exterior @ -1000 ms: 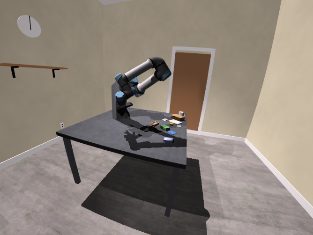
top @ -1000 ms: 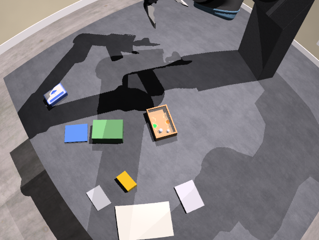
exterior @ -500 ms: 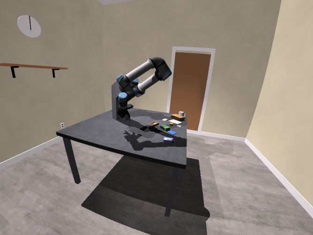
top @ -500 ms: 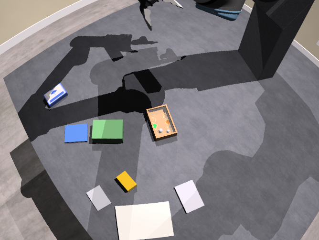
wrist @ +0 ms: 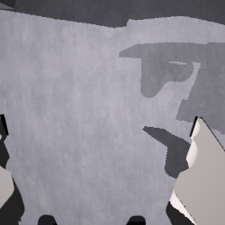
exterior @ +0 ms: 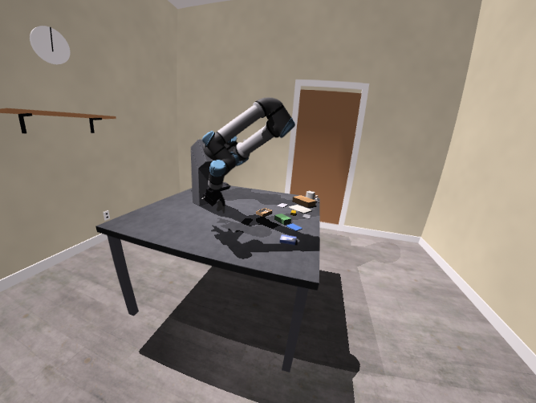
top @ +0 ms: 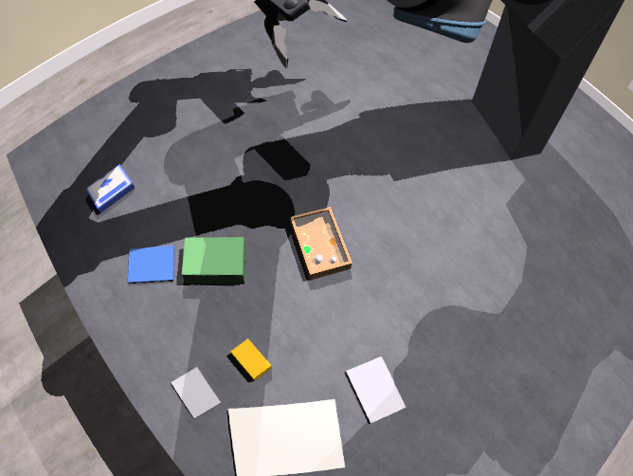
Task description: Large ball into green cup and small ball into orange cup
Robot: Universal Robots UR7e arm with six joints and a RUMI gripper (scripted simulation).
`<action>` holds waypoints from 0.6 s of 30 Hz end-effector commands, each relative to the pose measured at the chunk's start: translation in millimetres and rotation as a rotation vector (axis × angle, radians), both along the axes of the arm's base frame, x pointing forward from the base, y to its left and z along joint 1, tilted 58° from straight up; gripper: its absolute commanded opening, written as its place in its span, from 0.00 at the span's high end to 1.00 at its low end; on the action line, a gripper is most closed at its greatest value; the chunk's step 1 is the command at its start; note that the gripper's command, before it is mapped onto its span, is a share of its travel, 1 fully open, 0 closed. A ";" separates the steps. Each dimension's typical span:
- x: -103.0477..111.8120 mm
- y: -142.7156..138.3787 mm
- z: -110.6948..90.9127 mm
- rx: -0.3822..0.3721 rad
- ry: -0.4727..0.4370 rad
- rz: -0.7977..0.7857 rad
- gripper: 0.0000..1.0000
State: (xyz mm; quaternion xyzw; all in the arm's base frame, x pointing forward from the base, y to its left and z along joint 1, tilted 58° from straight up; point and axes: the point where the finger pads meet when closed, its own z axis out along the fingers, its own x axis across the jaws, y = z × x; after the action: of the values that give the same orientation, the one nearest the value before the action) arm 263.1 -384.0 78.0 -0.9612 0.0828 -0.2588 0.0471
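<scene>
The covered wooden puzzle (top: 321,242) (exterior: 263,211) lies flat on the dark table (top: 435,229) (exterior: 173,221). Inside it I see a green cup (top: 307,249) at the left, an orange cup (top: 333,241) at the right, a larger white ball and a smaller white ball near its front wall, both outside the cups. My gripper (top: 307,27) (exterior: 215,201) (wrist: 100,117) is open and empty. It hangs above bare table far behind the puzzle, close to the arm's base. The wrist view shows only table and shadow between the fingers.
A green box (top: 213,260), a blue flat block (top: 151,263) and a blue-white box (top: 110,188) lie left of the puzzle. A yellow block (top: 250,358), a grey card (top: 195,393), a white sheet (top: 285,437) and a pale card (top: 375,389) lie in front. The arm's black pedestal (top: 542,76) stands back right.
</scene>
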 end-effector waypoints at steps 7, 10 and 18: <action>28.1 -29.9 18.8 -0.159 0.005 -0.021 0.00; 33.8 -34.6 23.5 -0.187 0.003 -0.025 0.00; 56.1 -49.3 44.0 -0.291 -0.016 -0.036 0.00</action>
State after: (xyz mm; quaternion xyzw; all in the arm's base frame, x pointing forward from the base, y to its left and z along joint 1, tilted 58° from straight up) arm 303.0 -421.5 107.4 -0.9592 0.0657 -0.2691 -0.0560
